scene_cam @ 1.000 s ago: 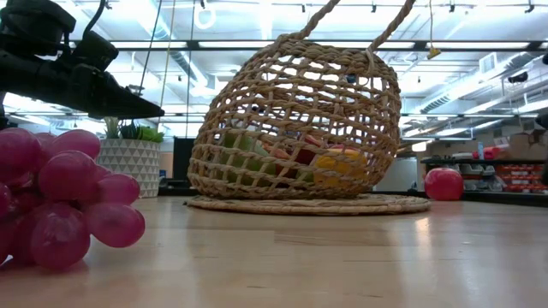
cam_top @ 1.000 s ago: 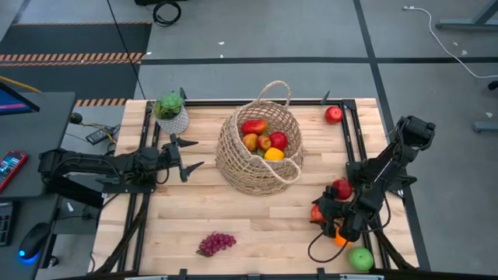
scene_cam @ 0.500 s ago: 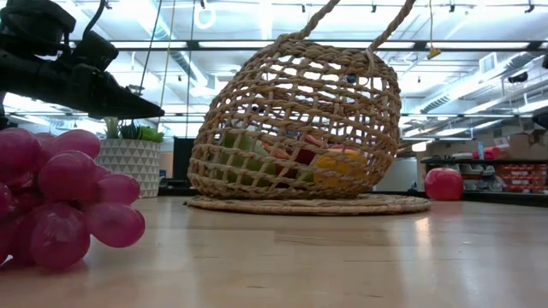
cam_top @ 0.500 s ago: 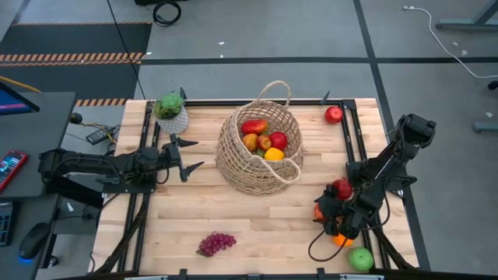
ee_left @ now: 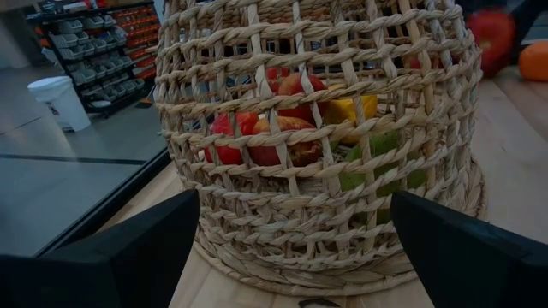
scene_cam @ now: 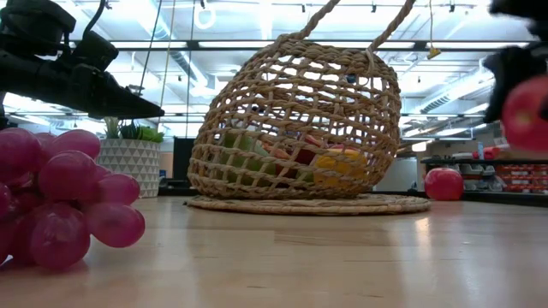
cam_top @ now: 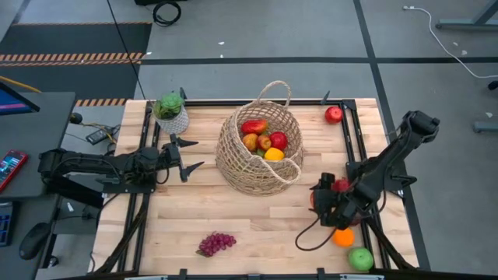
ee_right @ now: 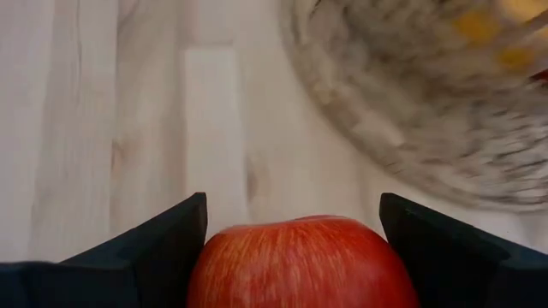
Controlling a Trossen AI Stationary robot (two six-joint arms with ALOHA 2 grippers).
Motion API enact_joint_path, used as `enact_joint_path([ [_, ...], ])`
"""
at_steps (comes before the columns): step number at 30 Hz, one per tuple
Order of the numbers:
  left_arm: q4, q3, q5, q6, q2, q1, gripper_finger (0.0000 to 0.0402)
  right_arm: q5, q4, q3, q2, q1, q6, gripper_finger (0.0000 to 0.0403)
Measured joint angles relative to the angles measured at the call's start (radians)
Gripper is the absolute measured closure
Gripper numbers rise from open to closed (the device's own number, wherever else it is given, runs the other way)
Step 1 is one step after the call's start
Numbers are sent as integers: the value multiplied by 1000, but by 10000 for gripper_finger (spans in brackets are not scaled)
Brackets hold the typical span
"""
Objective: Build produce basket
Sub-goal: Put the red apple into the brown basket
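Note:
The wicker basket [cam_top: 261, 144] stands mid-table on its flat base, with several pieces of produce inside, red, orange and yellow. My right gripper [cam_top: 317, 204], to the basket's near right, is shut on a red apple [ee_right: 300, 261], which also shows raised at the right of the low view [scene_cam: 527, 111]. An orange [cam_top: 343, 237] and a green apple [cam_top: 360, 258] lie near the table's near right corner. Purple grapes [cam_top: 215, 243] lie near the front edge. Left of the basket, my left gripper [cam_top: 197, 154] is open and points at it. My right gripper pinches the red apple between its two fingers [ee_right: 154, 257], one on each opposite side [ee_right: 214, 265]. The fingers slant down from the table's right side. The apple is lifted clear of the table.
A second red apple [cam_top: 333, 115] lies at the far right by the frame rail. Another red fruit [cam_top: 340, 185] shows beside my right arm. A green plant in a white pot [cam_top: 171, 113] stands at the far left. Bare wood lies between the grapes and the basket.
My right gripper has risen with the red apple and moved toward the basket, rolling a little. The apple has come clear of the table and into the low view. The orange that the gripper covered now shows whole.

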Motion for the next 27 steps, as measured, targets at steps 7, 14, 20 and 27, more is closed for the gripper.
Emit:
enact_joint_path([
  [7,0,0,0,0,0,0,11,-3,-200,203,-33,-58,-73,56],
  [14,0,0,0,0,0,0,11,-94,-217,374,-87,-104,-83,56],
  [20,0,0,0,0,0,0,11,-124,-218,492,-142,-149,-67,56],
  [27,0,0,0,0,0,0,11,-50,-190,623,-187,-218,-98,56],
])
